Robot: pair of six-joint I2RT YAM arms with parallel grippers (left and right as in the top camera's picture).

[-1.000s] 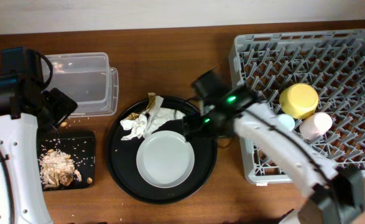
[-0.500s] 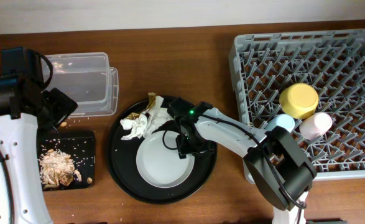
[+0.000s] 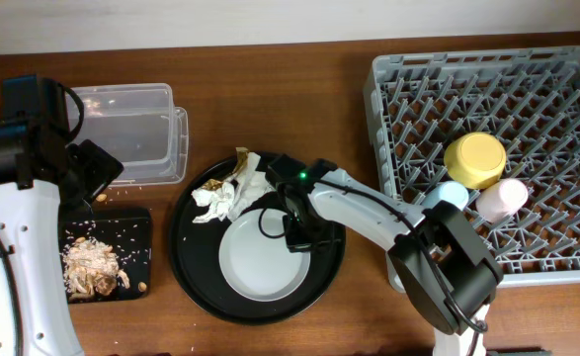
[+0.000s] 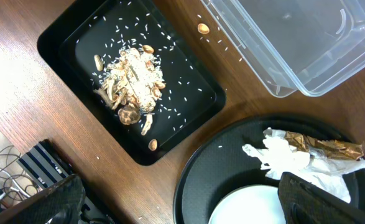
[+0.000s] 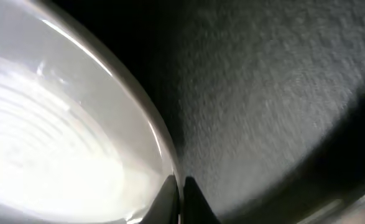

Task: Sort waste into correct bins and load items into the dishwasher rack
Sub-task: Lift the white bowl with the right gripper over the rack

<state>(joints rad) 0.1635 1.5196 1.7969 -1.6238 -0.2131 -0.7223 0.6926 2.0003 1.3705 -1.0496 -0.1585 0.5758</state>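
The grey plate [image 3: 263,255] lies on the large round black tray [image 3: 193,272]. My right gripper [image 3: 300,233] is shut on its right rim; the right wrist view shows both fingertips [image 5: 168,194] pinching the plate's edge [image 5: 76,155]. Crumpled napkins [image 3: 238,194] with a gold-brown wrapper [image 4: 322,147] lie at the tray's back. Food scraps [image 3: 90,265] sit in the shallow black tray [image 3: 139,229]. The clear tub [image 3: 131,133] holds nothing. My left gripper [image 3: 94,170] hangs open above the table between the two bins. Yellow bowl [image 3: 475,159], blue cup [image 3: 451,194] and pink cup [image 3: 504,199] sit in the dishwasher rack [image 3: 527,94].
Grains of rice and one nut are scattered on the wood around the shallow black tray [image 4: 188,115]. The rack fills the right side of the table, close to the round tray's edge.
My right gripper has come down beside the plate and shut on its right rim. The left arm has stayed still and open.
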